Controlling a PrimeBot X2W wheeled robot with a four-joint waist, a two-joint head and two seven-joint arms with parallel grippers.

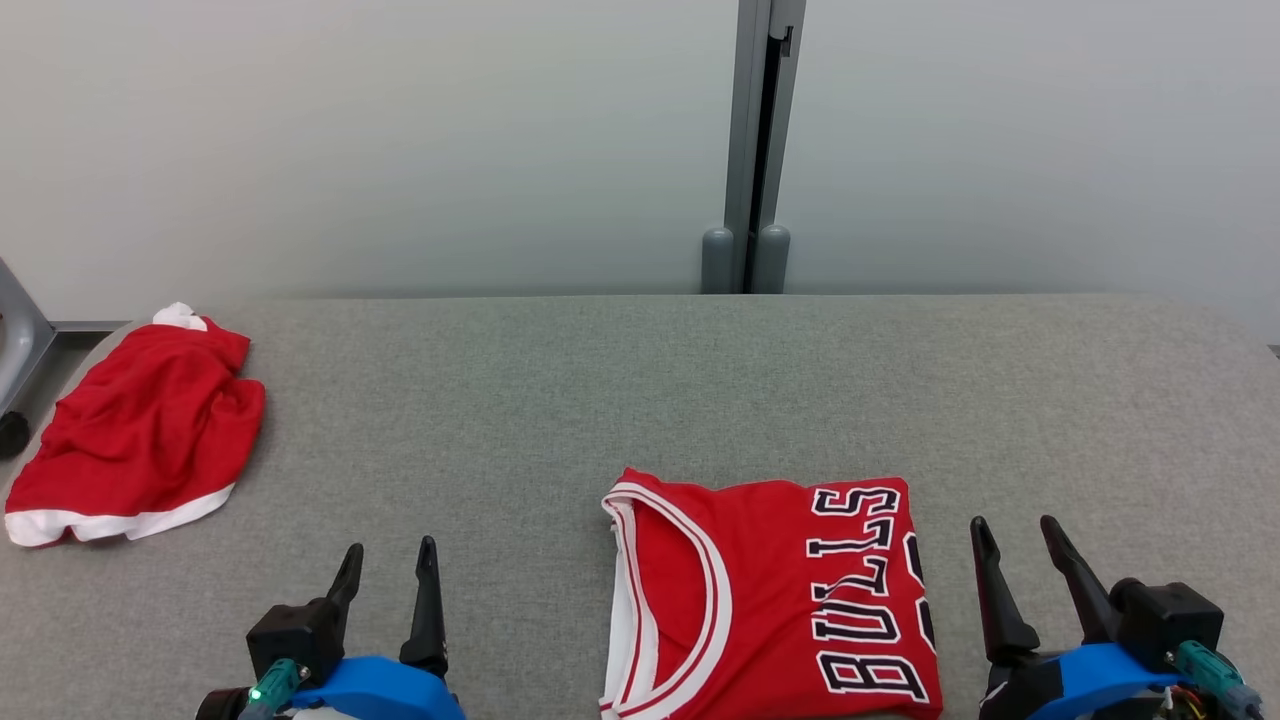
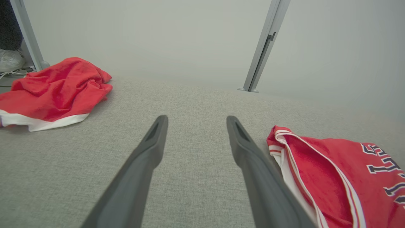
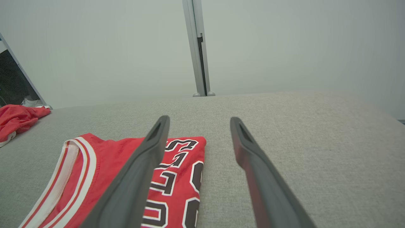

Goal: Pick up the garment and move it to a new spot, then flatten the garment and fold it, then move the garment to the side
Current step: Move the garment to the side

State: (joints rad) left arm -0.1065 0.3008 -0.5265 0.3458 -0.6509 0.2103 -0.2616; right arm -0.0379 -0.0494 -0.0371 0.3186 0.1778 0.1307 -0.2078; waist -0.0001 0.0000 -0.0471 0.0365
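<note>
Status: jersey (image 1: 770, 600) sits at 6 o'clock in the head view, at the near edge of the table (image 1: 600, 400), folded into a compact rectangle. Neckline trim faces 9 o'clock and the BULLS lettering runs down the 3 o'clock side. Visible edges look square and the top layer is flat, with no big wrinkles. Its near edge runs off the bottom of the frame, so I can't check that side.

Left end effector (image 1: 390, 548) at 7 o'clock: spread, empty, apart from the neckline edge. Left wrist view puts the jersey at 4 o'clock with bare table between the fingers (image 2: 152, 142).

Right end effector (image 1: 1012, 522) at 4 o'clock: spread, empty, just beside the lettered edge. The head view shows a strip of table between them, so no contact.

Also a crumpled red garment (image 1: 140, 430) with a white hem at 9–10 o'clock, on the far-left corner of the table and well apart from the jersey. It isn't folded. Can't tell whether it belongs to this task.

My read on progress:
- Pick-up, relocate, flatten and fold all look done.
- Move to the side looks not yet done, since the jersey lies between the two end effectors, roughly centre.

The last move needs a grip through all layers, or a flat slide, or the fold likely opens. There's free table at 3 o'clock, and more toward 9 o'clock short of the crumpled piece.
</note>
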